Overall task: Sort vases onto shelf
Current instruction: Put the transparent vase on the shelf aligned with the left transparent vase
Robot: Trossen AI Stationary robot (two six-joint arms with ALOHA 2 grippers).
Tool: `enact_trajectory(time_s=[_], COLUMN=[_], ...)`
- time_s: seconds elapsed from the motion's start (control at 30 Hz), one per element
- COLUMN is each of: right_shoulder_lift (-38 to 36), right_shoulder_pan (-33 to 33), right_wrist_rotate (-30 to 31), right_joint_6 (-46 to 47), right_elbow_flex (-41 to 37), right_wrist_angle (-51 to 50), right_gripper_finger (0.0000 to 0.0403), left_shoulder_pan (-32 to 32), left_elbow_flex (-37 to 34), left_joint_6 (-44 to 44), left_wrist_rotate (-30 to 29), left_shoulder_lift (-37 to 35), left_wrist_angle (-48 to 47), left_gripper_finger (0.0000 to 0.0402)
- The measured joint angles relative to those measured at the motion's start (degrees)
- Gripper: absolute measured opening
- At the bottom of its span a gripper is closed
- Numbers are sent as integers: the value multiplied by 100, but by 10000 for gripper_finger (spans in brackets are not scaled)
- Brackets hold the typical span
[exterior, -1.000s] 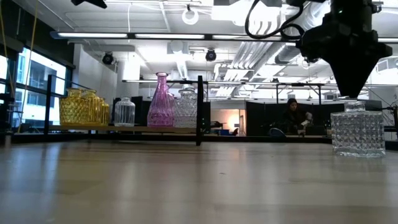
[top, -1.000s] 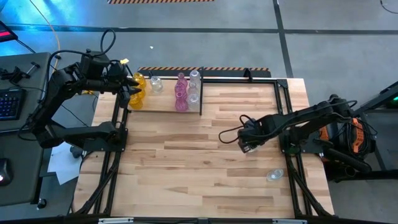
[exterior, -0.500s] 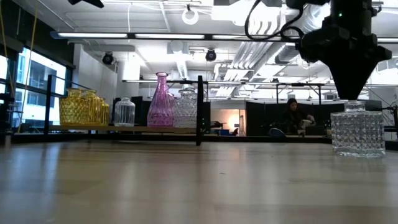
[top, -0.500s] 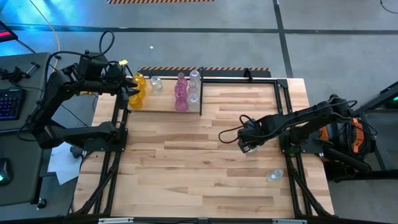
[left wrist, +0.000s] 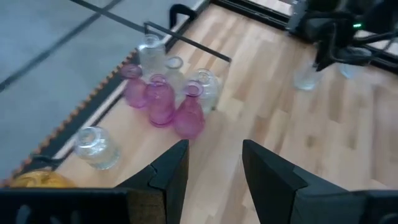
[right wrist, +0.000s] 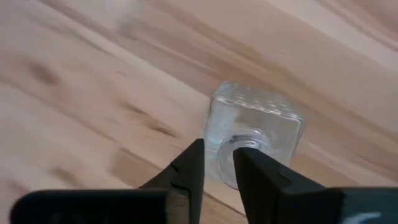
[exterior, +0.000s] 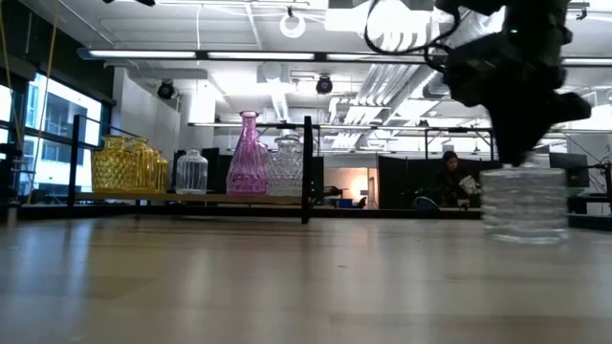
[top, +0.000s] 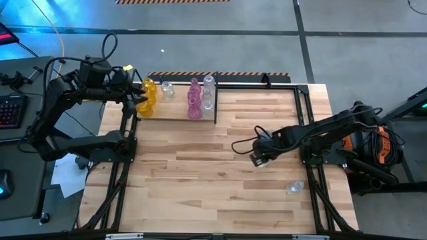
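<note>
Shifted leftward: right gripper closing on clear vase neck. Left gripper, fingers apart, over shelf end.

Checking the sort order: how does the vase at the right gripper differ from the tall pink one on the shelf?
The clear vase is square, squat and colourless; the tall pink vase is slender and long-necked. The clear vase is at the right gripper, off the shelf; the pink one stands on it. Both are glass.

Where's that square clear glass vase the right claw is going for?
The square clear vase is on the right half of the table, out in the open right of the shelf, with the right claw closing on its neck.
</note>
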Motion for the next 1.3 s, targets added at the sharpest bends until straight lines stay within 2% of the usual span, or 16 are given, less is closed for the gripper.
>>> enact_trajectory(time_s=[0.13, 0.27, 0.4, 0.5, 0.63, 0.7, 0.83, 0.93, 1.1, 1.3], right_shoulder_lift=[98, 526, 1208, 1770, 2478, 2882, 3649, 4190, 4924, 5701], right_shoulder_pan=[-46, -138, -229, -331, -554, -690, -945, -1130, -1375, -1491], right_wrist_rotate=[296, 222, -11, -45, -217, -264, -295, -520, -1114, -1744], right_joint_6=[-183, -556, -855, -1275, -2170, -2693, -3689, -4320, -4904, -5231], right_elbow_flex=[-21, 8, 111, 607, 1789, 2587, 4330, 5386, 6609, 7610], right_wrist_angle=[835, 1800, 3107, 3363, 2986, 2412, 906, 224, 64, -105], right_gripper_finger=[46, 9, 9, 7, 3, 3, 1, 0, 0, 0], left_shoulder_pan=[0, 0, 0, 0, 0, 0, 0, 0, -2, -159], left_elbow_flex=[0, 0, 0, 0, -20, -208, -878, -1521, -2614, -3915], left_joint_6=[5, 7, 7, 11, 148, 235, 256, 251, 17, -442], left_wrist_rotate=[524, 562, 559, 558, 559, 561, 561, 562, 734, 998], left_shoulder_lift=[68, 103, 81, 68, 52, 37, -178, -433, -790, -1174], left_wrist_angle=[-76, -76, -76, -74, -130, -117, -170, -126, 141, 949], left_gripper_finger=[140, 140, 140, 140, 140, 140, 140, 140, 140, 140])
